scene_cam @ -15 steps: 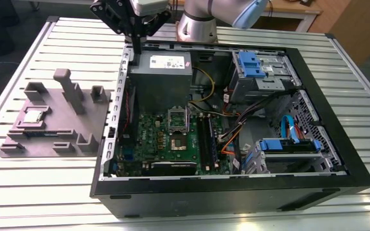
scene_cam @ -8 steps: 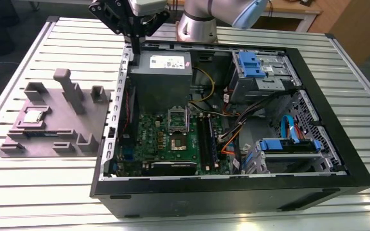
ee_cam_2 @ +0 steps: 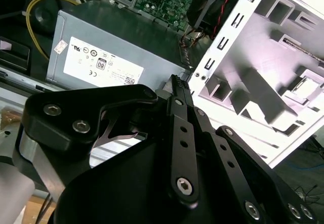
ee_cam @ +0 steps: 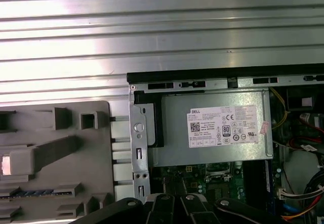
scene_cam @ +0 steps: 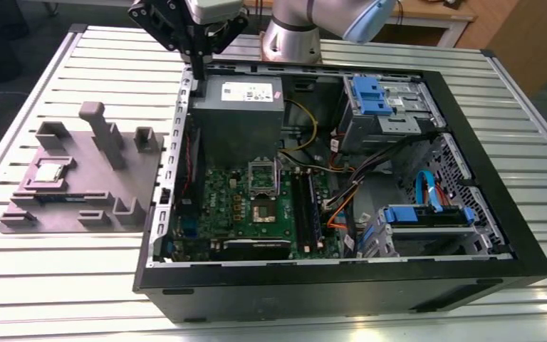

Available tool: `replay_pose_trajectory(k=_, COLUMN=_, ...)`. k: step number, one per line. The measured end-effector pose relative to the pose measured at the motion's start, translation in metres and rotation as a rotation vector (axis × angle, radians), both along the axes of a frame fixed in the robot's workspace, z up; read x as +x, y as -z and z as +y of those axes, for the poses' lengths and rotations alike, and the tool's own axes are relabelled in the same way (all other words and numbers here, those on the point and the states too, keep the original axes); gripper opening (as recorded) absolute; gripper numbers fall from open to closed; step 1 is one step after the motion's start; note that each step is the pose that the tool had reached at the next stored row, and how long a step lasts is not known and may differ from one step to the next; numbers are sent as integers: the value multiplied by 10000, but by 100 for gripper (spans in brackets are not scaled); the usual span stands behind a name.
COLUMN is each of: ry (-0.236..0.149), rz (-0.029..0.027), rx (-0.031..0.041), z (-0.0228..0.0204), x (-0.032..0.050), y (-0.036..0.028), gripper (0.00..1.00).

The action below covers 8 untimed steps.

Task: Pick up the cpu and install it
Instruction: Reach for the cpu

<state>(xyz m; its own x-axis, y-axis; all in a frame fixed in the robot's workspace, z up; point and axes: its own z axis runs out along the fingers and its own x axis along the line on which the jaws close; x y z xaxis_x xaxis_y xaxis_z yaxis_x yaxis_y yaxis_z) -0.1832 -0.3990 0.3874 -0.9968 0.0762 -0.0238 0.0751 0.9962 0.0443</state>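
My pincer [scene_cam: 197, 75] closed, empty, cpu [scene_cam: 50, 172] at its 8 o'clock in the exterior view, flat in grey tray [scene_cam: 83, 178], square, no long axis

Exterior view overlooks the computer case [scene_cam: 350, 288]; both wrist views share its power-supply box [ee_cam_2: 116, 37] [ee_cam: 212, 150].

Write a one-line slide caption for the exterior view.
Gripper above the open computer case corner; cpu lying in the grey tray.

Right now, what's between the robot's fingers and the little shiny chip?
In the exterior view, table slats and tall posts of the grey tray lie between fingers and chip.
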Motion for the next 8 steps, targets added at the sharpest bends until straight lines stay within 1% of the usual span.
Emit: replay_pose_trajectory(k=8, ry=0, rz=0, rx=0, z=0, x=-46, y=2, gripper=10)
